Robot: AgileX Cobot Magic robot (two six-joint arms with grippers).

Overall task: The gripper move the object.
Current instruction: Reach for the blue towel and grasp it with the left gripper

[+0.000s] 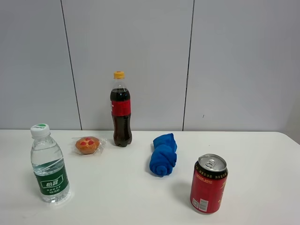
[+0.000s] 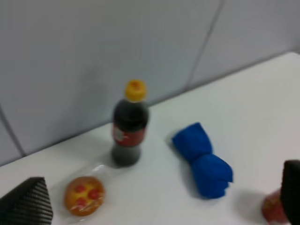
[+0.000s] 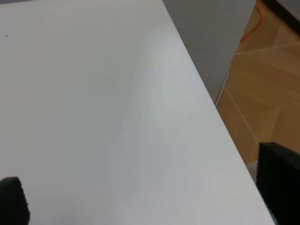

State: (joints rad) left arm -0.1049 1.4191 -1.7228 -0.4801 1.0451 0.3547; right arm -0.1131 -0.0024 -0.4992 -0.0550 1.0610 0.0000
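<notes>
On the white table (image 1: 262, 154) stand a cola bottle with a yellow cap (image 1: 121, 110), a wrapped round pastry with red dots (image 1: 87, 145), a rolled blue cloth (image 1: 163, 154), a red can (image 1: 208, 183) and a green-labelled water bottle (image 1: 48, 165). Neither gripper shows in the exterior view. My left gripper (image 2: 159, 201) is open and empty, raised above the table, looking at the cola bottle (image 2: 131, 124), pastry (image 2: 84, 195), blue cloth (image 2: 203, 160) and part of the can (image 2: 273, 208). My right gripper (image 3: 145, 192) is open and empty over bare table.
A grey panelled wall (image 1: 150, 61) runs behind the table. The right wrist view shows the table's edge (image 3: 220, 117), a grey panel and wooden floor (image 3: 262, 79) beyond it.
</notes>
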